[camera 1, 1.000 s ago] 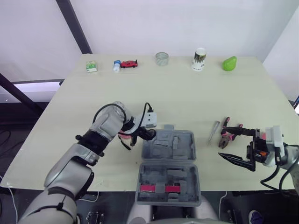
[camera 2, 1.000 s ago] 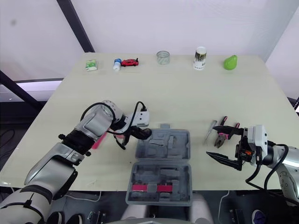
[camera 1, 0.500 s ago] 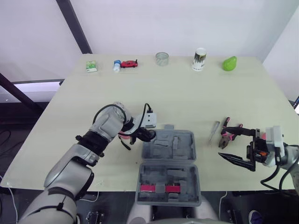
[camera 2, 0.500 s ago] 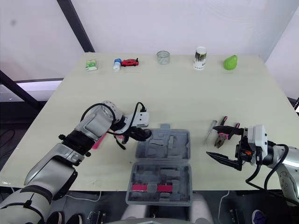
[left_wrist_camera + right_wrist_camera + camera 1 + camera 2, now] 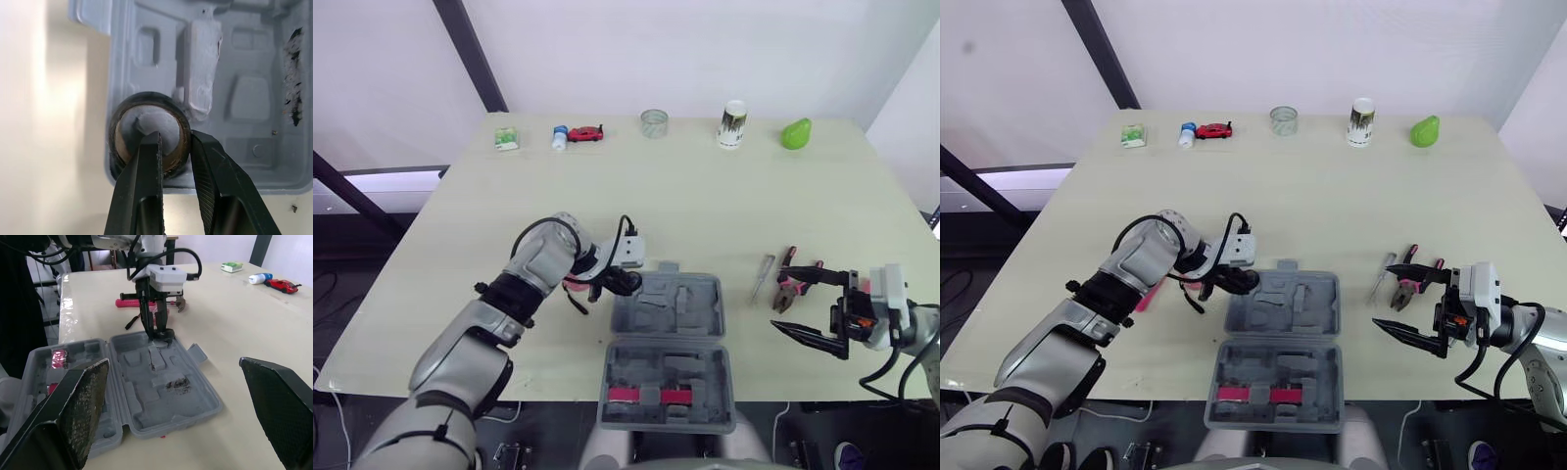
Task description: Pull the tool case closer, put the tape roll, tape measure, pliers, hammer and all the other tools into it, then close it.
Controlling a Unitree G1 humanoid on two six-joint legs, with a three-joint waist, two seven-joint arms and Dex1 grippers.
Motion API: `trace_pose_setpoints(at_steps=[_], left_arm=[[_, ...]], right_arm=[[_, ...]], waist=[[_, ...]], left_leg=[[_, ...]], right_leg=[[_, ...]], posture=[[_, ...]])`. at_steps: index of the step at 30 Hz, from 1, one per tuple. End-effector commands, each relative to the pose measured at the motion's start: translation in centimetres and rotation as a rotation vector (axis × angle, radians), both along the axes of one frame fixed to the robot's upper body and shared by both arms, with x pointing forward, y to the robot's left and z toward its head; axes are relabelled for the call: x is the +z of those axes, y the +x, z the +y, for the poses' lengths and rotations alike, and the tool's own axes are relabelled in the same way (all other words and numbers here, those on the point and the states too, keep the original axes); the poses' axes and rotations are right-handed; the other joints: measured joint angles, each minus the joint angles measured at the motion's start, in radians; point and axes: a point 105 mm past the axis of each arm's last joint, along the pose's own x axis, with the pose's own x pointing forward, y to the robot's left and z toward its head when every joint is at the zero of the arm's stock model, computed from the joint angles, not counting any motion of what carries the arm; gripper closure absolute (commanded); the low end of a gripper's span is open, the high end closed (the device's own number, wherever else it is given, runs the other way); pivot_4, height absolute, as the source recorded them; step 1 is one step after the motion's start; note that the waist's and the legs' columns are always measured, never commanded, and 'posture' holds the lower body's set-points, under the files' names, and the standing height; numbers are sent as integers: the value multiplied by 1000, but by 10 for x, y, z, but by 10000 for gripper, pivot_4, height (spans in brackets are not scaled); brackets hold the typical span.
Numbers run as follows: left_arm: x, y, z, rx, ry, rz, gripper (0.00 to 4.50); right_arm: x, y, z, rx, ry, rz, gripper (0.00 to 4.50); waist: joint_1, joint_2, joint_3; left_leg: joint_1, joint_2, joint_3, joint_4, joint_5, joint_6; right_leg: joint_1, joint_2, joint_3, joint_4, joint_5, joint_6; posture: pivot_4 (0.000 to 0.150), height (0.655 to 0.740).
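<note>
The grey tool case [image 5: 668,338] lies open at the table's front middle, with a pink item [image 5: 646,395] in its near half. My left gripper [image 5: 175,139] has begun to open around the wall of the black tape roll [image 5: 128,122], one finger inside the hole. It is letting go of the roll at the far left corner of the case's far half. A pink-handled hammer [image 5: 137,303] lies on the table under my left arm. Pliers [image 5: 793,289] and a screwdriver [image 5: 761,276] lie to the right of the case. My right gripper [image 5: 778,299] hangs wide open just beside the pliers, holding nothing.
Along the table's far edge stand a green box [image 5: 506,140], a small bottle [image 5: 558,138], a red toy car [image 5: 586,133], a glass cup [image 5: 653,123], a white can [image 5: 731,124] and a green object [image 5: 794,133].
</note>
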Motion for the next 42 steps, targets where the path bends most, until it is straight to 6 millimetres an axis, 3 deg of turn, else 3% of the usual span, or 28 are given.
trace_pose_setpoints(at_steps=[1, 7, 14, 19, 23, 29, 36, 42], left_arm=[[24, 0, -8, -56, -16, -59, 35836], [41, -6, -9, -96, 5, -87, 35836], [39, -8, -4, -83, 12, -87, 35836], [48, -4, -15, -53, -156, -119, 35836], [40, -8, -13, -18, -321, -101, 35836], [29, 5, 7, 169, -745, -181, 35836], [1, 11, 21, 192, -829, -152, 35836], [-19, 6, 22, 91, -711, -140, 35836]], right_arm=[[8, 0, -2, -11, 6, -41, 0], [6, 0, -2, -12, 9, -39, 0], [4, -2, 0, -15, 16, -34, 0], [2, -3, 1, -19, 19, -31, 0], [1, -4, 0, -32, 20, -33, 0], [-3, -4, 4, -57, 40, -48, 0], [-7, 1, 9, -92, 62, -83, 0], [-10, -2, 10, -119, 70, -91, 0]], waist=[[0, 0, 0], [-1, 0, 0], [0, 0, 0], [0, 0, 0], [-4, 0, 0], [0, 0, 0], [3, 0, 0], [0, 0, 0]], left_leg=[[0, 0, 0, 0, 0, 0], [0, 0, 0, 0, 0, 0], [0, 0, 0, 0, 0, 0], [0, 0, 0, 0, 0, 0], [0, 1, 0, 0, 0, 0], [1, 2, 0, 0, 0, 0], [0, -1, 0, 1, 0, 0], [0, -1, 0, 1, 0, 0]], right_leg=[[0, 0, 0, 0, 0, 0], [0, 0, 0, 0, 0, 0], [0, 0, 0, 0, 0, 0], [0, 0, 0, 0, 0, 0], [0, 0, 1, 0, 0, 0], [0, -1, 0, 1, 0, 0], [0, -1, -1, 0, 0, 0], [0, -1, -1, 0, 0, 0]], posture=[[1500, 7400], [1500, 7400], [1500, 7400], [1500, 7400], [1500, 7400], [1500, 7400], [1500, 7400], [1500, 7400]])
